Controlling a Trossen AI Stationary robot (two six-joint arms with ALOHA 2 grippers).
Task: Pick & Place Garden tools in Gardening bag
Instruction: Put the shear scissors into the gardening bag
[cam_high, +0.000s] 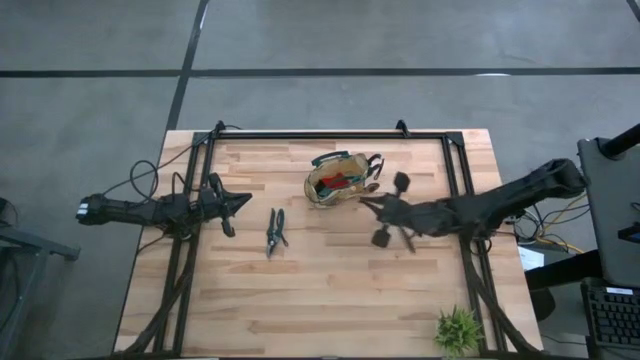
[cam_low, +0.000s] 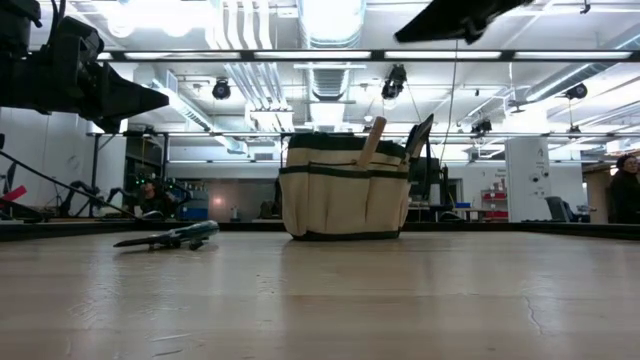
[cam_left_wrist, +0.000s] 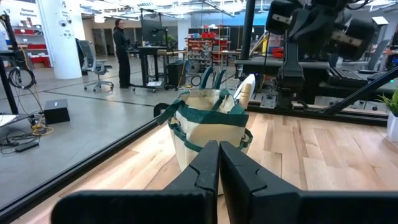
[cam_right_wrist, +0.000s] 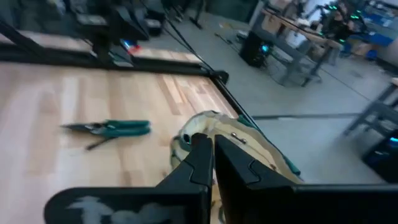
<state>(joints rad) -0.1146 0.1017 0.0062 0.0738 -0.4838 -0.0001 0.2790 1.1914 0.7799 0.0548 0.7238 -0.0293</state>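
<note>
The tan gardening bag with green trim stands upright at the far middle of the table; it also shows in the low view. Red and dark tools lie inside it, and a wooden handle sticks up out of its top. One dark-handled pruning shears lies flat on the table left of the bag, and shows in the right wrist view. My left gripper is shut and empty, left of the shears. My right gripper is shut and empty, raised beside the bag's near right rim.
A small green plant stands at the near right corner. Black frame rails run along the far edge and down both sides of the table. Bare wood lies between the shears and the near edge.
</note>
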